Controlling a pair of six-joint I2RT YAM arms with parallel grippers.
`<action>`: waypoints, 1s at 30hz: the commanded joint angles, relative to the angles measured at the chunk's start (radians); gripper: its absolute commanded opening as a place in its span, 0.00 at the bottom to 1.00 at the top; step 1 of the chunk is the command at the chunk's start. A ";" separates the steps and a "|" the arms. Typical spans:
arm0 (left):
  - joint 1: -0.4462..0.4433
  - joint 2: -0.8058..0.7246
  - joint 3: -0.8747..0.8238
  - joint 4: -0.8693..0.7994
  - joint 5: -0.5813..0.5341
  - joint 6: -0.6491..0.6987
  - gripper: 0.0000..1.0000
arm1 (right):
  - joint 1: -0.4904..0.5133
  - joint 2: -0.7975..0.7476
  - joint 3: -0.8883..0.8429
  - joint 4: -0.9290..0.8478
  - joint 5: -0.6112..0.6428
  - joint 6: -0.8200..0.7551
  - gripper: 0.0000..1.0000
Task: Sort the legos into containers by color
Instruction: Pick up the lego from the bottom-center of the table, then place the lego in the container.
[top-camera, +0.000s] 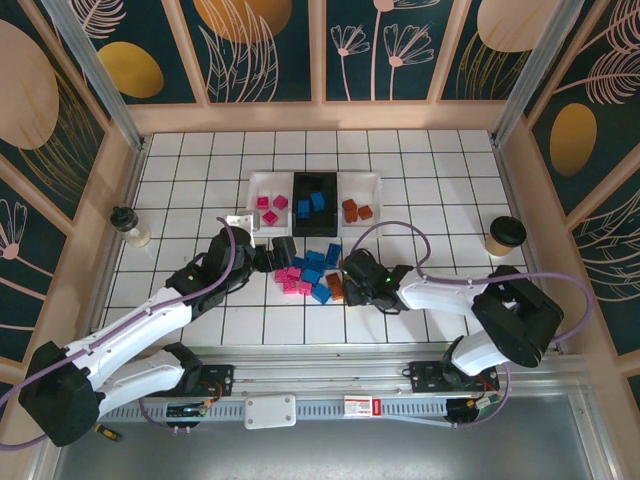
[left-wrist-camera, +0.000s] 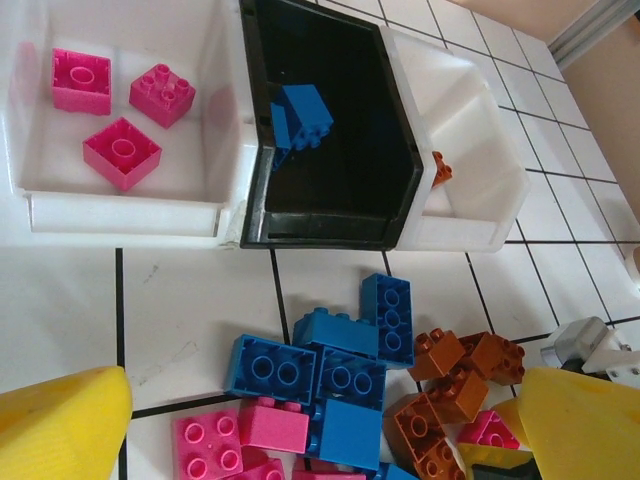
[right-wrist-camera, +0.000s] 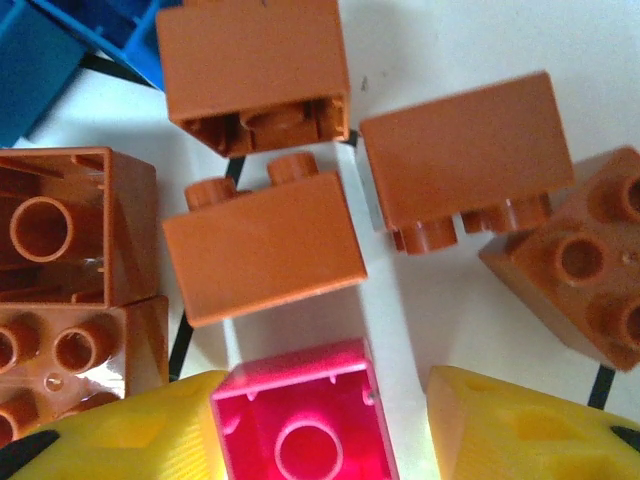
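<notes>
Straddling a pink lego (right-wrist-camera: 300, 425), right tool (right-wrist-camera: 335, 430) stands apart, unclamped; left tool (left-wrist-camera: 325, 425) gapes wide.

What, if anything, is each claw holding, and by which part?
Nothing yet: a magenta brick lies inside the right claw, a gap beside one finger; the left claw is open.

Your white tiled table (top-camera: 440, 180) carries three shallow trays touching in a row at its far middle: the left white tray (top-camera: 252, 182), the black tray (top-camera: 325, 182) and the right white tray (top-camera: 368, 184). Just nearer to you lies a loose pile of pink, blue and orange-brown bricks (top-camera: 310, 272). A small bottle (top-camera: 127, 225) stands well off to the left, and a lidded paper cup (top-camera: 506, 236) to the right.
</notes>
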 joint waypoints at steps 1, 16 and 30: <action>-0.003 -0.018 -0.015 -0.008 -0.008 -0.019 0.99 | 0.000 0.012 0.022 0.014 0.036 -0.020 0.48; -0.002 -0.103 -0.070 -0.117 -0.185 -0.043 0.99 | -0.012 -0.272 0.082 -0.069 -0.047 -0.039 0.18; -0.003 -0.245 -0.192 -0.179 -0.191 -0.137 0.99 | -0.098 0.403 0.783 0.168 -0.298 -0.160 0.18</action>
